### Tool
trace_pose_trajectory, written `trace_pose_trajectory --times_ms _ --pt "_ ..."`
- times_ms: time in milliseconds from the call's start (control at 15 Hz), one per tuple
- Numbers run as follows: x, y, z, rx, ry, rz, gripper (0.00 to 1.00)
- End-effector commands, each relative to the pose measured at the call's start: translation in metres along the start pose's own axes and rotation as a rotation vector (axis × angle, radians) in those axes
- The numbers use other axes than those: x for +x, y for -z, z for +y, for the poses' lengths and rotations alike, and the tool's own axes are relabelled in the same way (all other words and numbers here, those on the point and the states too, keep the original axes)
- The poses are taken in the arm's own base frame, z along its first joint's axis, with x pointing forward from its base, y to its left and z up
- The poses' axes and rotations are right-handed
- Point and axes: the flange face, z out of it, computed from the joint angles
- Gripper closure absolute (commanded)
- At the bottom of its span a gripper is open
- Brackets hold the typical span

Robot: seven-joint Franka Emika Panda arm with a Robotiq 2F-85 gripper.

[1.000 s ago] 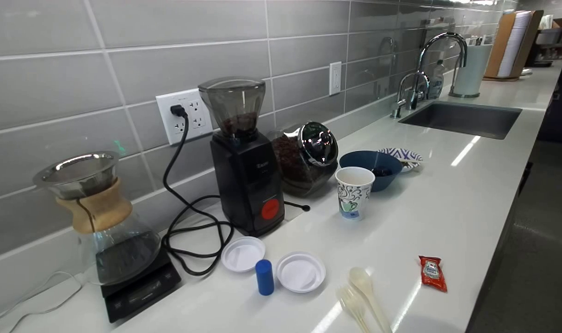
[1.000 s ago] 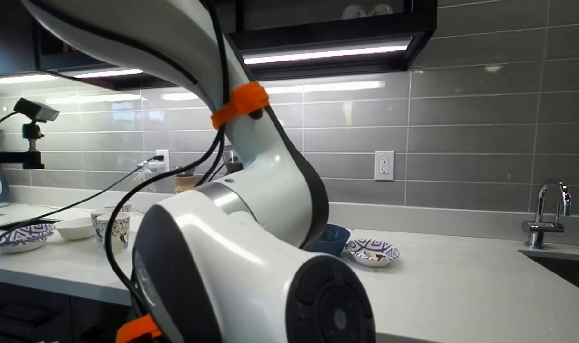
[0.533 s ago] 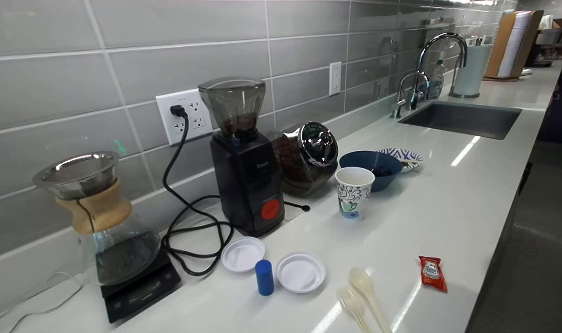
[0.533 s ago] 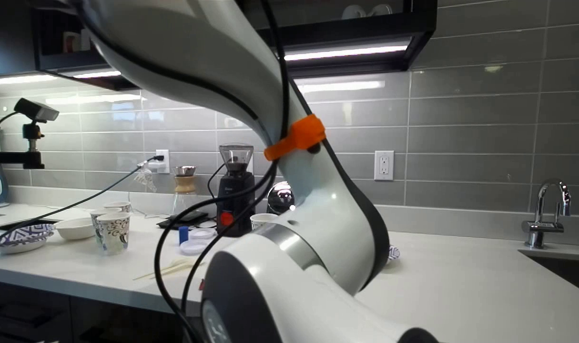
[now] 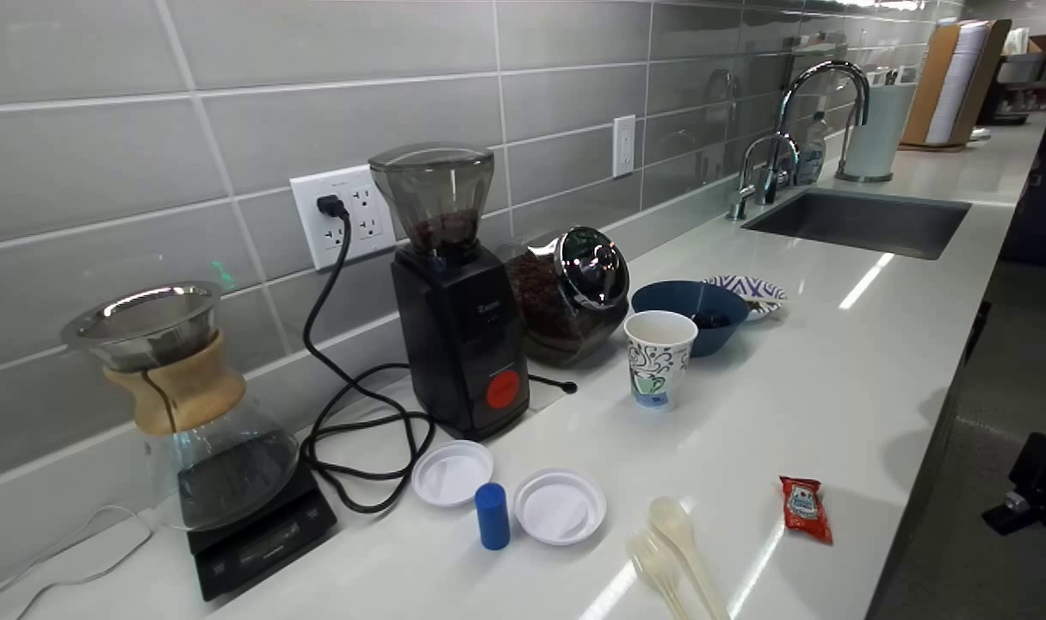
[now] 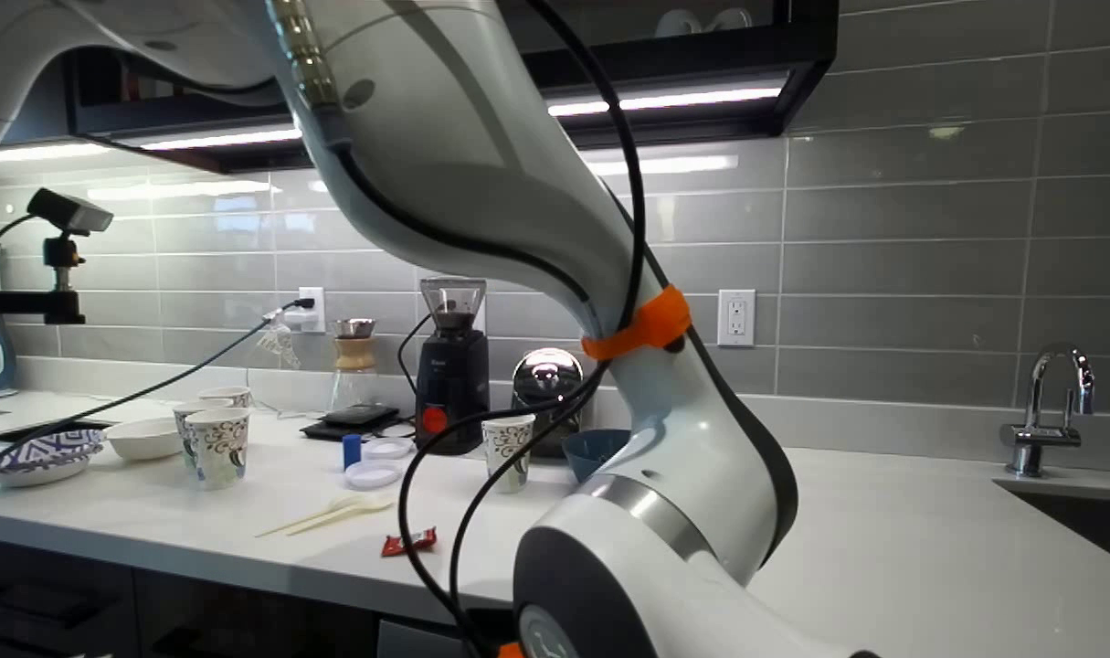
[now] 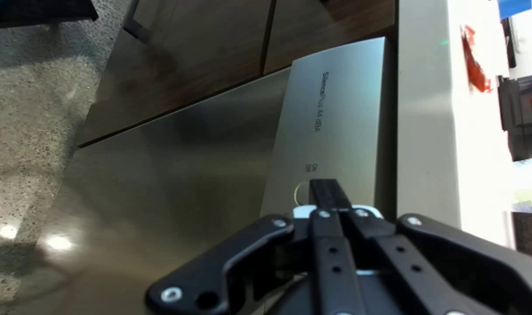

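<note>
My smooth white robot arm [image 6: 481, 183] had just swung across, bringing the two-fingered black claw [image 7: 327, 190] into sight beyond the edge of the glossy white worktop [image 5: 841, 387]. It was pinched fully together — nothing between its tips. The flat, silver metal dishwasher panel [image 7: 340, 113] lay just past them, under the worktop — within reach, I judged, though contact I couldn't confirm.

Both exterior views toward the tiled wall [image 6: 911, 210]
</note>
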Motion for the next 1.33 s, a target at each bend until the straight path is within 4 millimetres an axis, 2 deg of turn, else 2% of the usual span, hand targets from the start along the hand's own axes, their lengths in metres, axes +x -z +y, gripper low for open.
trace_pose_trajectory --times_ms 0,400,1267 --pt "0.021 -0.003 0.008 0.028 -0.037 0.031 1.00" --pt "0.032 -0.007 0.012 0.093 -0.118 0.084 1.00" --pt "0.030 -0.025 0.005 0.136 -0.228 0.068 1.00"
